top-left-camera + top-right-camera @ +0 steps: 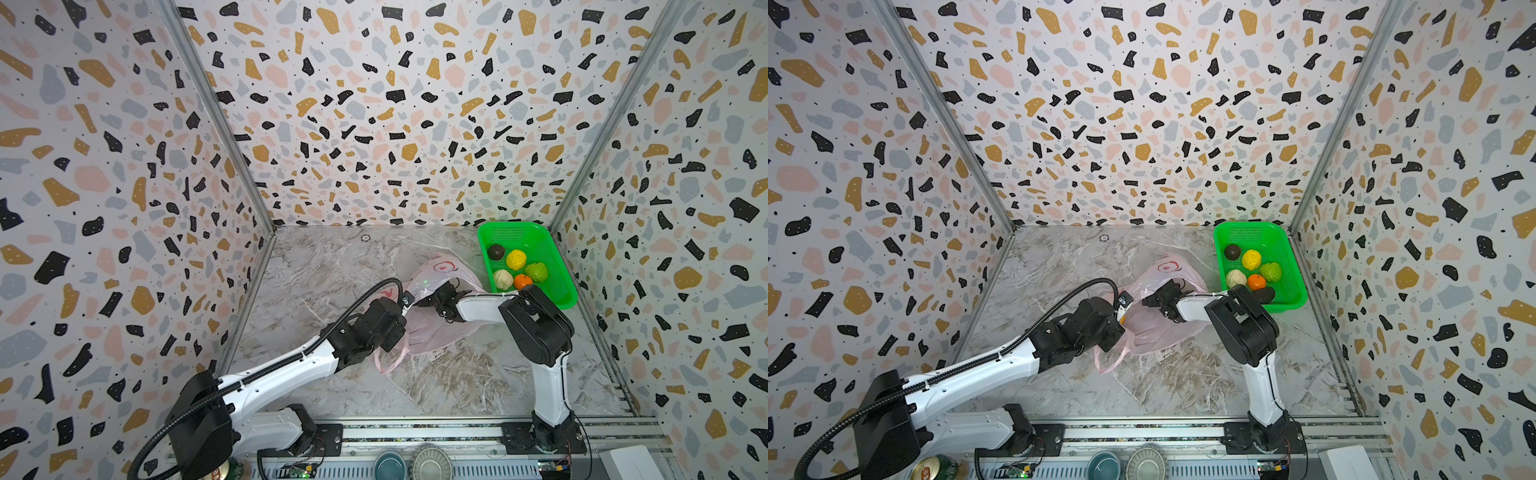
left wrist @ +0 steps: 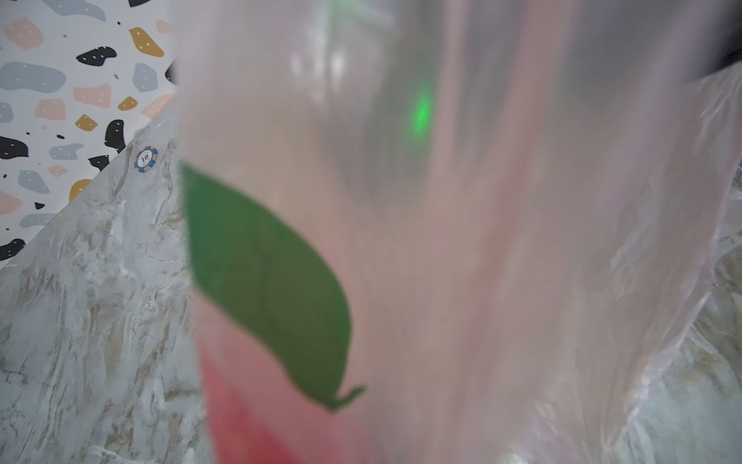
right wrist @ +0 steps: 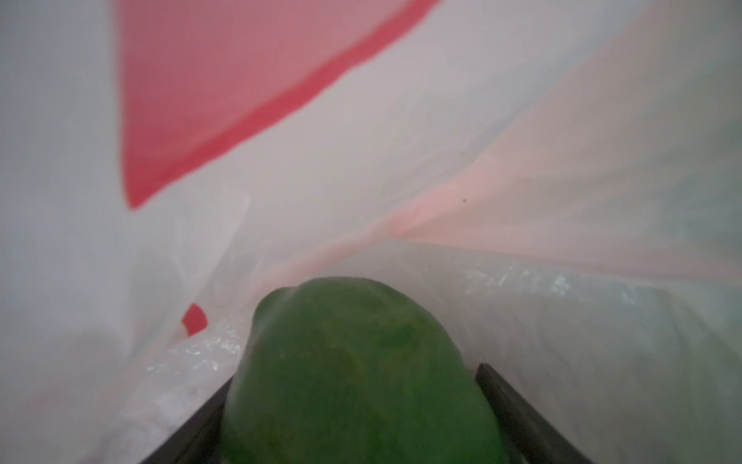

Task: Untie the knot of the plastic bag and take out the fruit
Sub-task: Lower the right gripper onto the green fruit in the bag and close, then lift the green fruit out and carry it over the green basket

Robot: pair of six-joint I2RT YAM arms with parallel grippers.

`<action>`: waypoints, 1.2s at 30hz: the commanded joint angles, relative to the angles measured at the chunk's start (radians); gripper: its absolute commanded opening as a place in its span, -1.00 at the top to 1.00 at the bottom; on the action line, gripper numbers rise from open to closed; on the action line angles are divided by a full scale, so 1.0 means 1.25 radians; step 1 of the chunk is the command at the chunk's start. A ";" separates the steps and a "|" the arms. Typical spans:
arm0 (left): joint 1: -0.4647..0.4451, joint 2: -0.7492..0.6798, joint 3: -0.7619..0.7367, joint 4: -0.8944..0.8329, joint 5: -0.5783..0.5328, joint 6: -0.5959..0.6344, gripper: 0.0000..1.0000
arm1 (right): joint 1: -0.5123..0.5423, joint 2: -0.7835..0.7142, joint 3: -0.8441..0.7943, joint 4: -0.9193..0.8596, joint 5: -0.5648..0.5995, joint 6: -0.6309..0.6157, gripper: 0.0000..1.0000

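The pale pink plastic bag [image 1: 432, 332] lies mid-table with a red print [image 1: 442, 267] on top. At the bag's left side my left gripper [image 1: 405, 300] is shut on its raised edge; in the left wrist view the plastic [image 2: 482, 241] hides the jaws. My right gripper [image 1: 432, 299] reaches inside the bag. In the right wrist view its dark fingers [image 3: 506, 397] press both sides of a dark green fruit [image 3: 353, 361]. No knot shows; a loose loop handle [image 1: 390, 357] hangs toward the front. Yellow [image 1: 516, 259], orange [image 1: 522, 281] and light green [image 1: 536, 272] fruit lie in the basket.
The green mesh basket [image 1: 511, 226] stands at the back right against the wall, also holding a cream-white [image 1: 503, 279] and a blackish-brown piece [image 1: 496, 251]. A poker chip [image 1: 365, 237] lies near the back wall. Two bowls [image 1: 390, 465] sit beyond the front rail.
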State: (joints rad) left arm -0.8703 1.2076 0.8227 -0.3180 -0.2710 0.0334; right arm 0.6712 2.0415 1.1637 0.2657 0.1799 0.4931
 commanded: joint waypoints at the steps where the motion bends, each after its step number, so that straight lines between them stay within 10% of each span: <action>1: 0.004 0.001 0.025 0.013 0.007 0.014 1.00 | -0.002 -0.008 0.017 0.012 0.003 -0.001 -0.48; 7: 0.004 0.000 0.022 0.023 0.005 0.016 1.00 | 0.000 -0.051 -0.025 0.022 -0.001 -0.003 -0.14; 36: 0.004 0.029 0.039 0.051 -0.067 0.022 1.00 | 0.187 -0.536 -0.242 -0.287 -0.073 0.056 -0.09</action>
State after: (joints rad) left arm -0.8703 1.2358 0.8349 -0.2829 -0.3283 0.0456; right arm 0.8898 1.4448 0.8566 0.0093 0.0952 0.5358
